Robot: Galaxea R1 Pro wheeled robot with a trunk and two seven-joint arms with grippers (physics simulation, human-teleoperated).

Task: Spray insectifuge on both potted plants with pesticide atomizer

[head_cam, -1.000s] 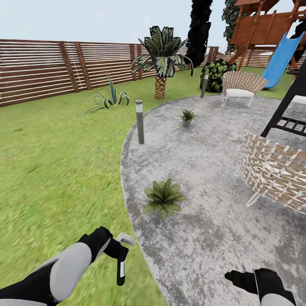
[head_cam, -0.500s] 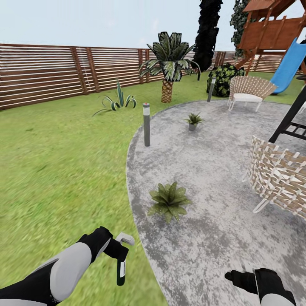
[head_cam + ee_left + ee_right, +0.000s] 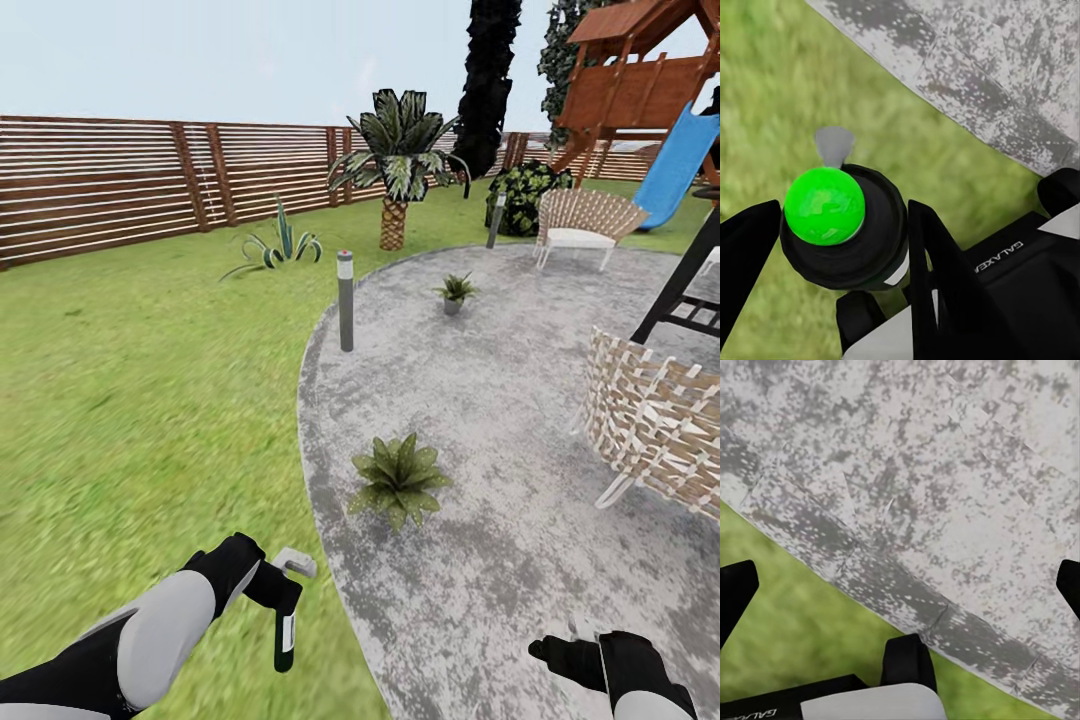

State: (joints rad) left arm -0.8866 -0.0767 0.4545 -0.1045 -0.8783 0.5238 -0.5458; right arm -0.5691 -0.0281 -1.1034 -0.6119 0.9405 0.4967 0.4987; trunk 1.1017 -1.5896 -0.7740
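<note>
My left gripper [image 3: 283,598] is shut on the pesticide atomizer [image 3: 286,630], a dark green bottle with a whitish label that hangs down from its grey nozzle head, low over the lawn by the patio edge. In the left wrist view the atomizer [image 3: 844,229] sits between the black fingers [image 3: 937,262], end-on with a bright green round end. One potted plant [image 3: 398,478] lies on the grey patio ahead of the left arm. The other potted plant [image 3: 456,291], in a little grey pot, stands farther back. My right gripper [image 3: 900,585] is open and empty above the patio edge.
A grey bollard lamp [image 3: 346,301] stands at the patio's left rim, another [image 3: 497,219] farther back. A wicker chair [image 3: 655,420] sits close on the right, a second [image 3: 585,222] beyond. Palm [image 3: 398,160], agave [image 3: 278,245], wooden fence [image 3: 130,180] and a playset slide [image 3: 675,160] line the back.
The whole picture has drifted right and a little down, so the camera has moved. Both arms keep the same pose, and the left gripper still holds the atomizer.
</note>
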